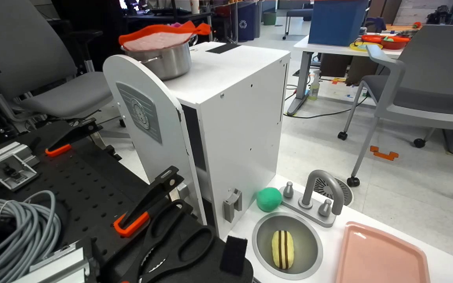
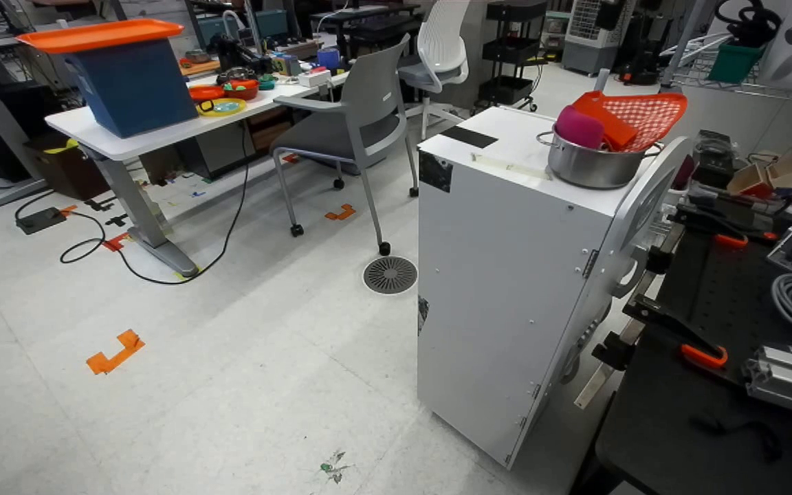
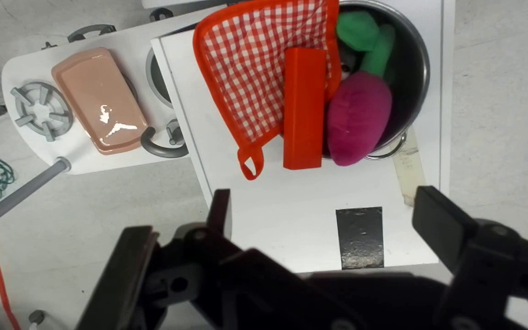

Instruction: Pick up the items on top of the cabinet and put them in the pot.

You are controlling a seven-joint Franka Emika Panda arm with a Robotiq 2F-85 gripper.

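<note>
A silver pot stands on the white cabinet in both exterior views. In the wrist view, a red-and-white checked pot holder lies over one side of the pot and overhangs its rim. A red-orange block rests partly on the pot holder. A magenta soft toy leans over the near rim, and a green soft item is inside the pot. My gripper is open and empty over the cabinet top, apart from the pot. It is out of both exterior views.
Beside the cabinet is a sink holding a yellow striped item, with a green ball, a grey faucet and a pink tray. A rounded panel rises at the cabinet's edge. A black table carries clamps and scissors.
</note>
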